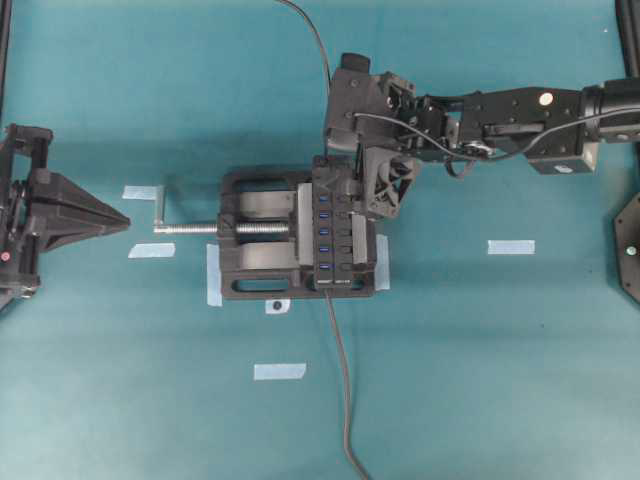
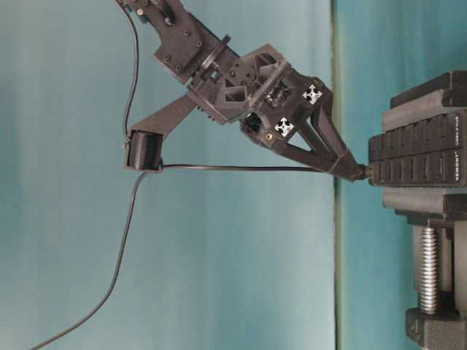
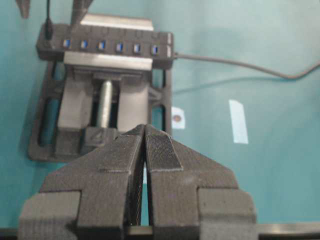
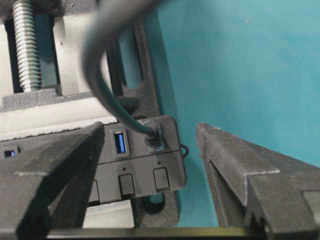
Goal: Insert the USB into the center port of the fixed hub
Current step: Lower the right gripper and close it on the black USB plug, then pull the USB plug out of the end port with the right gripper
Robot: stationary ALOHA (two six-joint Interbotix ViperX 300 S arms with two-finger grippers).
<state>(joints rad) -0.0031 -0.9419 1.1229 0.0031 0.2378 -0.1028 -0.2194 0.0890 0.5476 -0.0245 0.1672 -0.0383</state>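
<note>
Right gripper (image 4: 150, 165), jaws wide and holding nothing, straddles the USB (image 4: 154, 136), seated in the end port of the fixed hub (image 4: 135, 160). The center port (image 1: 324, 226) lies outside the jaws; regrasp squarely and pull straight. Left gripper (image 3: 145, 150): jaws pressed together.

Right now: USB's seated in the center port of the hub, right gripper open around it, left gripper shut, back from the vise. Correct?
Wrong port. The USB sits in the end port of the fixed hub, as the right wrist view shows; the center port is empty. The rest holds: right gripper open around it, left gripper shut, back from the vise.
</note>
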